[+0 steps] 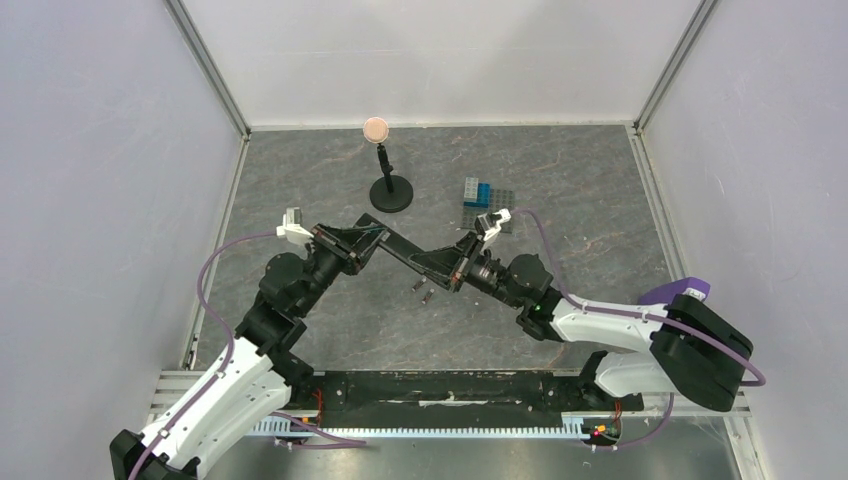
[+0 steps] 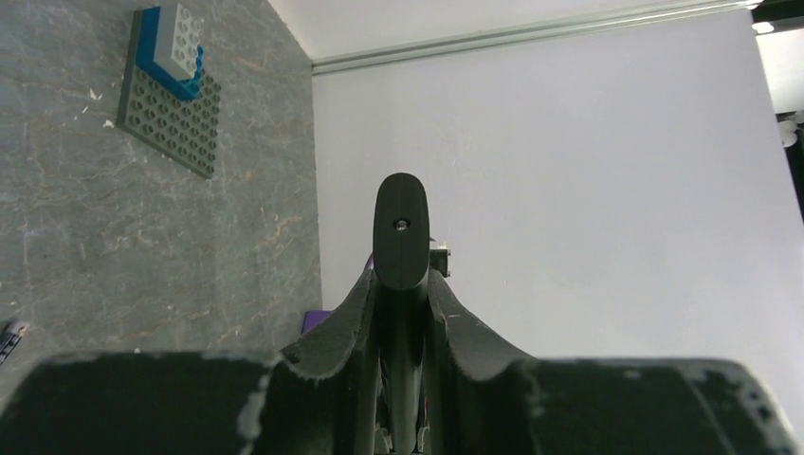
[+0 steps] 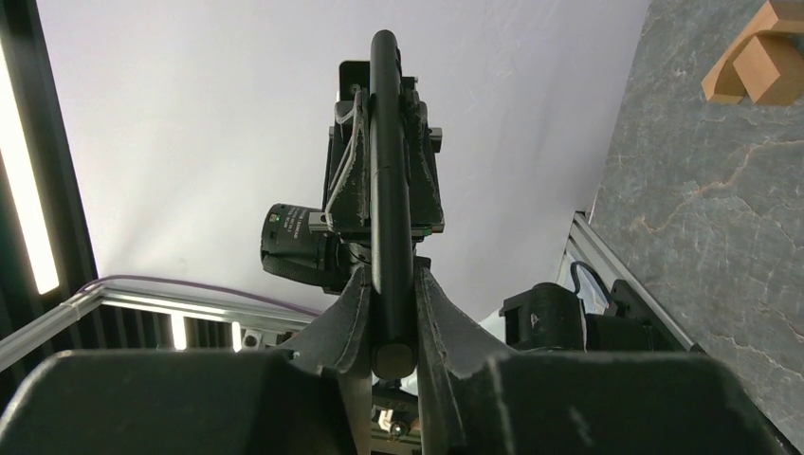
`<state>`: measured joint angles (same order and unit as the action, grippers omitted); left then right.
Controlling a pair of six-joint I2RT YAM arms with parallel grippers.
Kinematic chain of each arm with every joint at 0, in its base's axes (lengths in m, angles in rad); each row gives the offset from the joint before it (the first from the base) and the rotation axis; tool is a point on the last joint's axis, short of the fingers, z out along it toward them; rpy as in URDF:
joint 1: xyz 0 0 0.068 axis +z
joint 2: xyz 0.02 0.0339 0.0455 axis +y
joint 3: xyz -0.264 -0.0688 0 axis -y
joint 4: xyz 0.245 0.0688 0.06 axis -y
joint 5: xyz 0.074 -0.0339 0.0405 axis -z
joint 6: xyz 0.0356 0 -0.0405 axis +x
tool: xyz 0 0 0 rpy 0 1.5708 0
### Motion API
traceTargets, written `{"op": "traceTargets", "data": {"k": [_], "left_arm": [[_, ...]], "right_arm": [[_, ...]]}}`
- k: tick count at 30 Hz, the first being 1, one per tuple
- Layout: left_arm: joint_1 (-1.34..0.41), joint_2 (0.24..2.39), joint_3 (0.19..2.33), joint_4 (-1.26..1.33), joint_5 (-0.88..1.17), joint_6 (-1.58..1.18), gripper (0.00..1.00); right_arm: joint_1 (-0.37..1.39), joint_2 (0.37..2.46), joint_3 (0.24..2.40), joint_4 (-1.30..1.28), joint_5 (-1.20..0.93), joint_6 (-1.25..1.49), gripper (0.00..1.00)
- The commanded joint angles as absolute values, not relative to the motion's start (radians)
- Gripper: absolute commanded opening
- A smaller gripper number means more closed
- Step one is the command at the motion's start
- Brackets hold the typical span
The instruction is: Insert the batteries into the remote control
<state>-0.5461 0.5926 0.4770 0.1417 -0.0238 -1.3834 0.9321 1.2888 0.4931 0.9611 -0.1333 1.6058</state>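
Remote control (image 1: 402,250) is hanging clear of the counter (image 1: 580,230), bridging the two arms. The left arm's jaws are clamping one end, closed tight on it. The right arm's jaws are pinching the other end, their pads (image 3: 353,303) pressing both broad faces in the right wrist view.

Judging by its look, it is handling as a light, stiff bar of smooth black plastic, probably slippery along its narrow edges. Gripping on the broad faces near each end is leaving the middle free, which is looking like the sound hold. Any twisting between the two arms is risking a slip rather than a bend. Which face is pointing up, I cannot tell.

Batteries (image 1: 421,292) are lying side by side on the counter, close beneath the held remote, toward the arm bases. They are looking small, hard and apt to roll, so pinching one across its middle is seeming safest.

The counter is showing flat, grey and stone-patterned, with white walls closing it in on three sides. A studded baseplate (image 1: 490,200) carrying blue and grey bricks is sitting just beyond the right arm's jaws, and a black stand (image 1: 389,185) is standing further back.
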Motion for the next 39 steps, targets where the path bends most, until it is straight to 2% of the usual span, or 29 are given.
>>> {"op": "traceTargets", "data": {"k": [1, 12, 15, 22, 27, 32, 34, 39], "left_arm": [[-0.532, 0.573, 0.496, 0.199, -0.107, -1.427, 0.02], [-0.533, 0.572, 0.487, 0.190, -0.114, -1.419, 0.02], [-0.533, 0.581, 0.486, 0.192, -0.105, -1.415, 0.02], [-0.533, 0.610, 0.499, 0.212, -0.041, -1.402, 0.02], [-0.533, 0.653, 0.533, 0.195, 0.047, -1.372, 0.02], [-0.534, 0.665, 0.535, 0.209, 0.063, -1.373, 0.02], [-0.534, 0.663, 0.537, 0.209, 0.060, -1.373, 0.02], [-0.534, 0.644, 0.534, 0.196, 0.038, -1.376, 0.02]], "right_arm": [[0.927, 1.249, 0.425, 0.959, -0.147, 1.603, 0.06], [0.913, 1.230, 0.396, 0.964, -0.152, 1.594, 0.09], [0.913, 1.247, 0.413, 0.969, -0.155, 1.595, 0.17], [0.881, 1.358, 0.526, 0.996, -0.212, 1.589, 0.51], [0.853, 1.459, 0.613, 1.109, -0.306, 1.626, 0.61], [0.853, 1.494, 0.624, 1.130, -0.301, 1.654, 0.59], [0.853, 1.498, 0.614, 1.138, -0.291, 1.663, 0.54], [0.853, 1.516, 0.580, 1.170, -0.307, 1.699, 0.33]]}}
